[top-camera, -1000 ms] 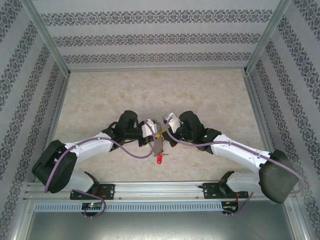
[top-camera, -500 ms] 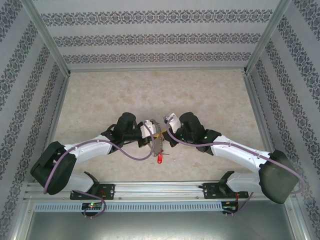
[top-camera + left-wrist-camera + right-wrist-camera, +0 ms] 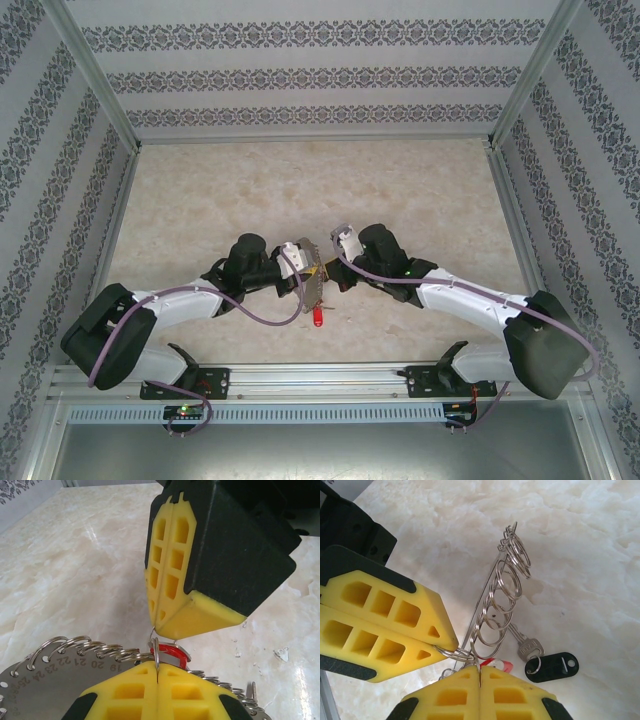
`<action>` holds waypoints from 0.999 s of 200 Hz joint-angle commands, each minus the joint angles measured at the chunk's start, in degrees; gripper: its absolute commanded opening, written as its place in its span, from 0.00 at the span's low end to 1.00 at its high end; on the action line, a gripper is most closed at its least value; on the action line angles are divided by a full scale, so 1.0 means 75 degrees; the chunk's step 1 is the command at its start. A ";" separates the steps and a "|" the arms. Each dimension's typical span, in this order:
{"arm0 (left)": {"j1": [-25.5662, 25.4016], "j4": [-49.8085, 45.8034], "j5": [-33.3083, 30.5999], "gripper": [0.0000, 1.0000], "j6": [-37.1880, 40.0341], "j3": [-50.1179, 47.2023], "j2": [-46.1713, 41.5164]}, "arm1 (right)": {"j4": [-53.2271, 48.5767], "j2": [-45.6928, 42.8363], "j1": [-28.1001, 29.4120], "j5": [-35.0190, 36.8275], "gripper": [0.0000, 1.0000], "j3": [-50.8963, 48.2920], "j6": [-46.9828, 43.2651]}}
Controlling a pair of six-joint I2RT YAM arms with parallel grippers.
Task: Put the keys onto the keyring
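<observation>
The table (image 3: 420,190) holds no news; the arms do. The left arm (image 3: 180,300) has slid its wrist a touch near and left, and the right arm (image 3: 470,298) has drawn its elbow in, so the meeting point sits a shade lower than a second ago.

The keyring (image 3: 311,276) now tips more face-up between them, raised off the marble near the middle. My left gripper (image 3: 157,672) has its jaws pressed together on one of the keyring's rim loops (image 3: 451,652). My right gripper (image 3: 480,679) is also clamped shut, pinching a thin wire right beside the red tag; I take that to be the red-tagged key (image 3: 318,318), which dangles below the keyring. The two sets of pads sit almost tip to tip.

I read this as a fine twist to work that key's wire round the loop, with threading under way and not yet finished. The black-tagged key (image 3: 551,666) lies flat on the table just right of the keyring, waiting its turn.
</observation>
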 commanded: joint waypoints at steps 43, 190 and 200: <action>-0.0117 0.0600 -0.0011 0.00 -0.0211 -0.0115 -0.0037 | 0.0132 -0.0012 -0.0224 -0.0296 0.00 0.0070 0.0197; -0.0192 -0.1229 0.0385 0.35 0.0533 0.0615 -0.0247 | -0.0059 -0.0424 -0.0072 -0.0398 0.00 0.0370 -0.0272; -0.0219 -0.1250 0.0367 0.36 0.0529 0.0639 -0.0189 | -0.0028 -0.0430 -0.0058 -0.0392 0.00 0.0370 -0.0272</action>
